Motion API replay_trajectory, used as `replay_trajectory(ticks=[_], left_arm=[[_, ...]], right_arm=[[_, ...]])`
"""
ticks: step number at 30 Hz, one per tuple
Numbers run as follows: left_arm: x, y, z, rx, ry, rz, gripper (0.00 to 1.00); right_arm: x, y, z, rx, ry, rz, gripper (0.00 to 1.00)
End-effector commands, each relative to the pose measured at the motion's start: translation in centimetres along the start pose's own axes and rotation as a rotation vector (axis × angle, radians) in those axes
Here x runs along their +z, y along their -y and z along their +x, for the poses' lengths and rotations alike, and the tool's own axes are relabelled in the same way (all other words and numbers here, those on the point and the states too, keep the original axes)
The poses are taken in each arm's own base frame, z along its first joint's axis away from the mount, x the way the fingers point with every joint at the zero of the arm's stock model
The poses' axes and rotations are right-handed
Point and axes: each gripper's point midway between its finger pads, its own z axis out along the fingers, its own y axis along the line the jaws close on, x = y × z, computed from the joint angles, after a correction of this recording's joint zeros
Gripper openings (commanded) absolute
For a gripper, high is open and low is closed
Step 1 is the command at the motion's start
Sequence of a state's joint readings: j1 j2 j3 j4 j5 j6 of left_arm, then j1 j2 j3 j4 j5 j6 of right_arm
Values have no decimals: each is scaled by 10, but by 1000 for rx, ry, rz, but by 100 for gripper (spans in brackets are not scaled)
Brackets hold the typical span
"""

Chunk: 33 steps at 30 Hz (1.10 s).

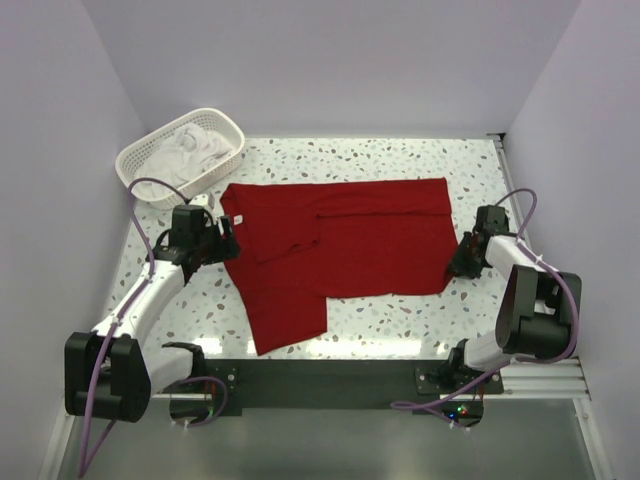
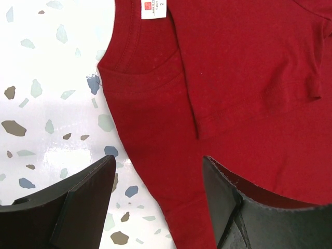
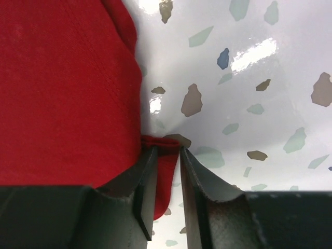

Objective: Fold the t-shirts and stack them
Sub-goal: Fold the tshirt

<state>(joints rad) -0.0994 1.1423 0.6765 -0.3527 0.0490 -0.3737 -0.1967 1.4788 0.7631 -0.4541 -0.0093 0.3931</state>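
On speckled tabletop (image 1: 390, 322), with red t-shirt (image 1: 340, 235) spread mid-table, close left gripper (image 2: 158, 165), jaws wide apart, on neck edge at nine o'clock, and verify hold of right gripper (image 3: 167, 151), jaws narrow around hem at three o'clock, clamped or not impossible to tell.

T-shirt (image 1: 345, 240): plain deep red; neck label (image 2: 153, 9) white, red square. Worktop (image 1: 400, 160): white, speckled grey, brown, blue. Basket (image 1: 215, 166): white lattice. Left claw (image 2: 158, 171), right claw (image 3: 166, 150): black.

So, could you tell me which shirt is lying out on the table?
The red t-shirt, partly folded; the white ones sit bunched in the basket.
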Motion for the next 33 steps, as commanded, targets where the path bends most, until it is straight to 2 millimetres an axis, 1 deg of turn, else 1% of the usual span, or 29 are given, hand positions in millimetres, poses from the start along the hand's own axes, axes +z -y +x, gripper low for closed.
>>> replay_trajectory(ticks=[1, 2, 4, 5, 6, 7, 10, 15, 16, 17, 19, 23, 28, 30, 33], left_arm=[[-3, 7, -15, 32, 62, 30, 72], [-3, 6, -15, 31, 62, 29, 72], [-3, 7, -15, 32, 63, 31, 72], [-3, 6, -14, 31, 61, 29, 72], [-3, 7, -14, 34, 61, 32, 72], [-3, 7, -15, 33, 62, 31, 72], [-4, 7, -16, 35, 65, 30, 73], [-4, 7, -15, 36, 62, 31, 73], [-5, 7, -16, 36, 65, 32, 73], [-5, 7, -15, 36, 64, 34, 73], [-6, 8, -16, 37, 65, 35, 73], [-6, 7, -15, 36, 64, 33, 73], [-7, 7, -15, 33, 65, 30, 73], [-7, 6, -15, 32, 65, 29, 73], [-7, 6, -14, 28, 64, 28, 73]], right_arm=[[7, 12, 4, 11, -10, 62, 27], [6, 14, 6, 3, -21, 70, 22], [7, 17, 8, -1, -34, 87, 15], [6, 19, 10, -3, -44, 97, 6], [5, 21, 11, -4, -46, 108, 2], [2, 25, 9, -6, -38, 127, 0], [-9, 37, 12, 8, -43, 188, 0], [-25, 46, 18, 68, -55, 237, 0], [-27, 49, 23, 74, -70, 251, 0], [-31, 51, 22, 90, -53, 262, 0], [-35, 55, 27, 98, -56, 282, 0], [-43, 65, 31, 125, -37, 329, 0], [-65, 74, 23, 149, 52, 369, 0], [-69, 75, 20, 160, 83, 365, 0], [-73, 75, 20, 173, 116, 354, 19]])
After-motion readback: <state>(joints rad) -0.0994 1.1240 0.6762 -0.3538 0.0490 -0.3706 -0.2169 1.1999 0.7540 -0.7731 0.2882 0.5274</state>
